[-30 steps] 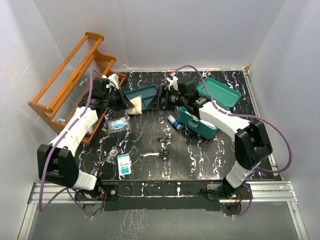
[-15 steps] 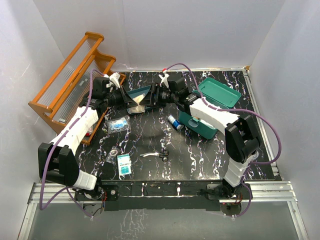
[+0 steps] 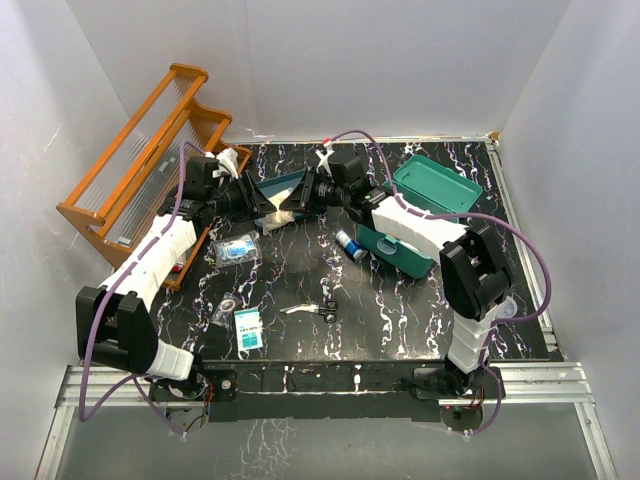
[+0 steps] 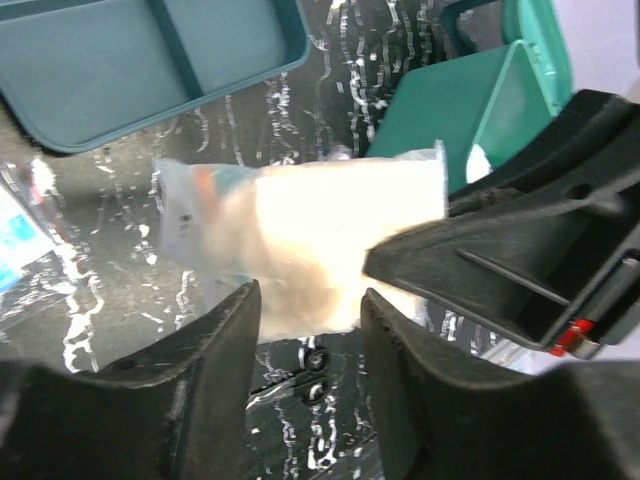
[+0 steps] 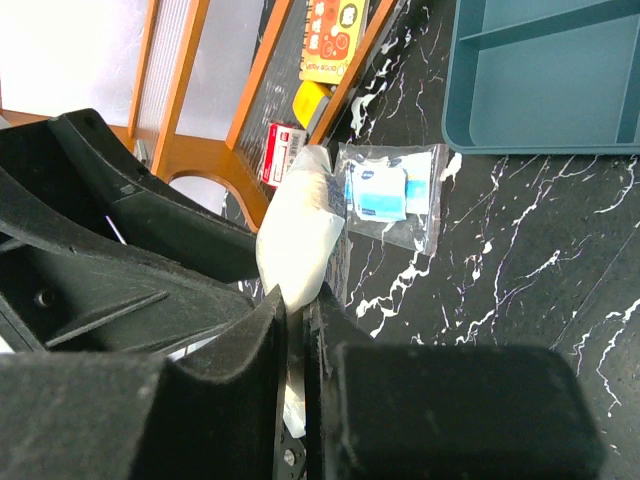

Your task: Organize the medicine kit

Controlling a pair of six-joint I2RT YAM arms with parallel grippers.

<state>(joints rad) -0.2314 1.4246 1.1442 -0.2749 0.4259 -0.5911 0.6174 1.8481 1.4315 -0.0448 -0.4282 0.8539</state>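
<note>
A cream packet in a clear bag [image 3: 283, 208] hangs above the table between my two grippers. My right gripper [image 5: 295, 300] is shut on one edge of the packet [image 5: 300, 230]. My left gripper [image 4: 310, 320] stands open, its fingers apart just short of the other end of the packet [image 4: 300, 240]. The teal medicine kit [image 3: 408, 250] sits at the right with its lid open. Its teal divided tray [image 3: 285, 183] lies on the table behind the grippers.
An orange wooden rack [image 3: 140, 160] stands at the far left with small boxes at its foot. On the table lie a bagged blue sachet [image 5: 390, 190], a blue bottle [image 3: 349, 245], a teal sachet [image 3: 248, 326], a small metal tool [image 3: 315, 310] and a small bag [image 3: 228, 305].
My right gripper moved left to the packet and shut on it. My left gripper, shut on the packet before, has opened and let it go.
</note>
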